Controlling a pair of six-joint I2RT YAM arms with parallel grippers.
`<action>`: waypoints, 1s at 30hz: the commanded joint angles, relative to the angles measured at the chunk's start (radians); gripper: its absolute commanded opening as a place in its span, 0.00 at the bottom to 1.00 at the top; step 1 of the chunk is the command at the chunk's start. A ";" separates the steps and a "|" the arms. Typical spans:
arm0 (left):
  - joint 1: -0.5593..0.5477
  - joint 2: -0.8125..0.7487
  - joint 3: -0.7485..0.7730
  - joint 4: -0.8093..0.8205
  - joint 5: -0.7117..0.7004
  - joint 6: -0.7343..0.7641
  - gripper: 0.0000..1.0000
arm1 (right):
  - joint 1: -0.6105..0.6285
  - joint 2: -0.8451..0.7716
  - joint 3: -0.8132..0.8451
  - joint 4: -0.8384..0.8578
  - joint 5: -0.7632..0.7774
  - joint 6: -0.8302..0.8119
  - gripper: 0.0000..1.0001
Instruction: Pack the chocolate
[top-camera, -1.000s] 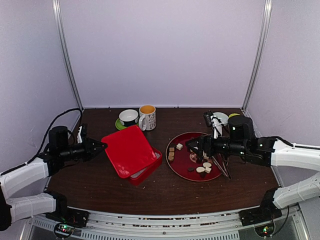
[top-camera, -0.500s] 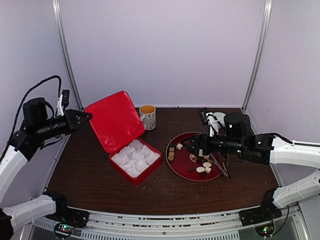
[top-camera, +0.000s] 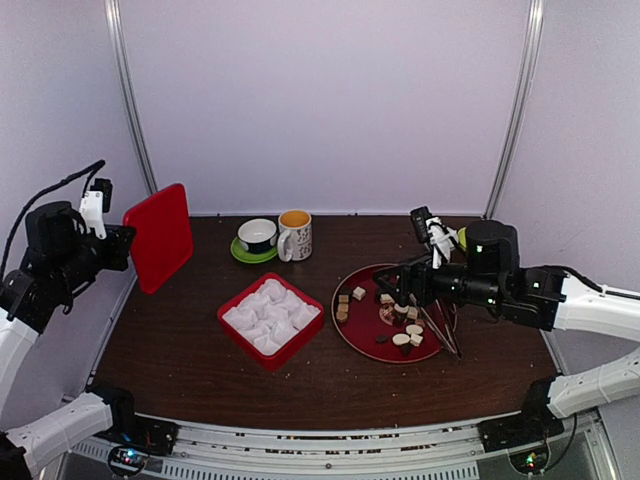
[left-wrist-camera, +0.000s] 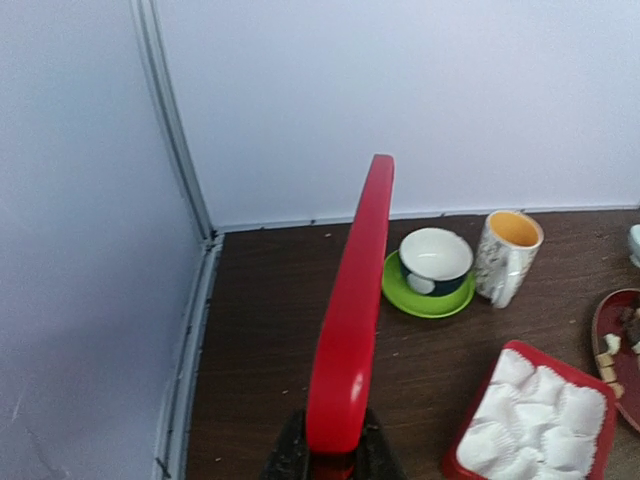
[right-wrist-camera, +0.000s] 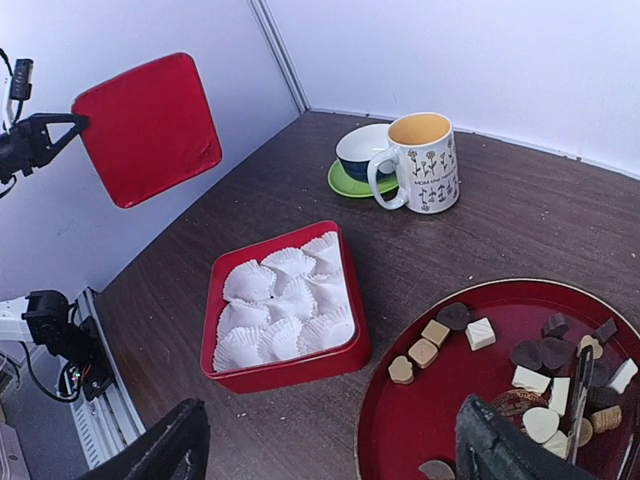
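Note:
The chocolate (top-camera: 343, 305) (right-wrist-camera: 435, 332), small dark, tan and cream pieces, lies on a round red plate (top-camera: 360, 335) (right-wrist-camera: 430, 400). Left of the plate stands an uncovered red box (top-camera: 230, 318) (right-wrist-camera: 300, 368) (left-wrist-camera: 455, 462) filled with white paper cups. My left gripper (top-camera: 118, 247) (left-wrist-camera: 335, 465) is shut on the edge of the box's red lid (top-camera: 160, 237) (left-wrist-camera: 350, 320) (right-wrist-camera: 148, 128) and holds it upright, high at the far left. My right gripper (top-camera: 392, 290) (right-wrist-camera: 330, 440) hovers open over the plate's left part, holding nothing.
A flowered mug (top-camera: 295, 234) (right-wrist-camera: 420, 160) (left-wrist-camera: 507, 255) and a cup on a green saucer (top-camera: 257, 236) (left-wrist-camera: 435, 262) (right-wrist-camera: 355, 160) stand at the back, behind the box. Metal tongs (top-camera: 440, 330) rest on the plate's right side. Walls close in left, back and right.
The left gripper has lifted the red lid off the box and swung it up and to the left, baring the paper cups. The right gripper has barely moved.

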 joint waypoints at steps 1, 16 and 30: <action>-0.048 0.016 -0.064 0.088 -0.286 0.181 0.00 | 0.003 -0.035 0.029 -0.017 0.021 -0.047 0.85; -0.385 0.376 -0.082 0.038 -0.768 0.231 0.00 | 0.002 -0.090 -0.031 0.011 0.041 -0.053 0.86; -0.454 0.772 -0.052 -0.067 -0.581 -0.040 0.16 | 0.001 -0.110 -0.037 -0.007 0.056 -0.045 0.86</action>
